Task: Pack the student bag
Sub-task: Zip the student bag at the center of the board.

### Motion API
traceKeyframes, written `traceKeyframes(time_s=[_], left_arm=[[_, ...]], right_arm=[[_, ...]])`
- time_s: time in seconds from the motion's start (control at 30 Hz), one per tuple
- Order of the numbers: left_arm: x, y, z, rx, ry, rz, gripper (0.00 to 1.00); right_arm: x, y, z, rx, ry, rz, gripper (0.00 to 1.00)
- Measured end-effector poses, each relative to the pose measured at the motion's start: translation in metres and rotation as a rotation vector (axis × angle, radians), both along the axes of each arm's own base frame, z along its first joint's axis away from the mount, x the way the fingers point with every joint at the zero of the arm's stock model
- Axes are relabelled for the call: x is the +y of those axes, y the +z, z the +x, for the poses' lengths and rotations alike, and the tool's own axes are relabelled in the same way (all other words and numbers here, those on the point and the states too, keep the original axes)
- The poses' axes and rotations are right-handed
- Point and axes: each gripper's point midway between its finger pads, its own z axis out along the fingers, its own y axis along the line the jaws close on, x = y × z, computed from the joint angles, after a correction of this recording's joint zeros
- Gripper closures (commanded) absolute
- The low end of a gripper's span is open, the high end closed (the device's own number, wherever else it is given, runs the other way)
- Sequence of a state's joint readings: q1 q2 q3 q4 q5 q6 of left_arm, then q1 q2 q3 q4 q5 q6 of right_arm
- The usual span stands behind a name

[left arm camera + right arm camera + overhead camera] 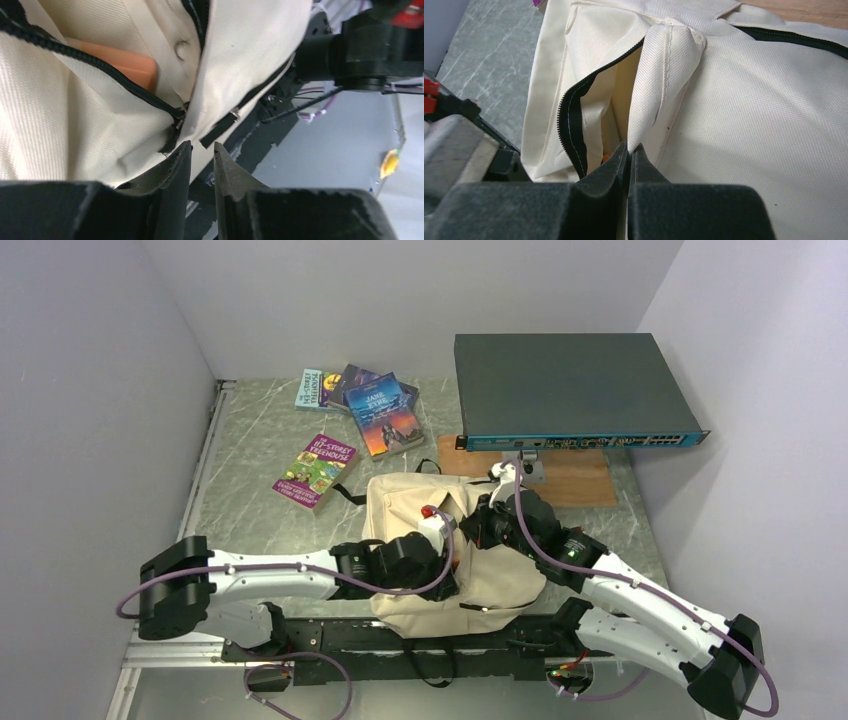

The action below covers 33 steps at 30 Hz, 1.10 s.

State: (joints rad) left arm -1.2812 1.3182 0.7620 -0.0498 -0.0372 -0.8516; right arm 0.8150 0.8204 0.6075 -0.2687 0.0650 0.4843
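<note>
The cream-beige student bag point(500, 590) lies at the near middle of the table, between both arms. Its dark zipper point(574, 125) is open, and an orange object point(132, 65) shows inside. My right gripper point(629, 146) is shut on a fold of the bag's fabric point(664, 75) beside the opening, holding it up. My left gripper point(202, 146) has its jaws a little apart with nothing between them, just short of the zipper pull point(179, 117) on the bag's near edge. In the top view both grippers sit over the bag, the left point(437, 530) and the right point(483, 523).
Several paperback books lie at the far left: a purple and green one point(317, 470), a blue one point(385, 412) and others behind it point(322, 388). A dark network switch point(570, 390) stands raised above a wooden board point(575, 480) at the far right. Walls close in on three sides.
</note>
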Motion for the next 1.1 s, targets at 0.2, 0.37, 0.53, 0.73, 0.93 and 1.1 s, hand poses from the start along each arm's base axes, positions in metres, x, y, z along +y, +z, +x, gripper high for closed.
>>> traceKeyframes(time_s=[0.2,0.37,0.53,0.73,0.93,1.1], left_arm=[[0.001,-0.017,0.01,-0.049,0.034,0.08,0.64],[0.007,-0.023,0.014,-0.102,0.04,0.127,0.55],[0.01,-0.024,0.016,-0.141,0.026,0.167,0.55],[0.005,-0.032,0.019,-0.16,0.005,0.216,0.63],[-0.002,-0.043,0.017,-0.16,-0.024,0.244,0.69],[-0.004,-0.044,0.013,-0.156,-0.039,0.241,0.8]], right_arm=[[0.0,0.001,0.0,0.002,-0.005,0.008,1.0],[0.0,0.001,0.0,0.006,-0.008,0.013,1.0],[0.001,0.001,0.0,0.009,-0.008,0.013,1.0],[0.001,-0.001,0.0,0.014,-0.008,0.008,1.0],[0.0,-0.003,-0.002,0.022,-0.008,0.0,1.0],[0.0,-0.004,-0.002,0.025,-0.004,0.0,1.0]])
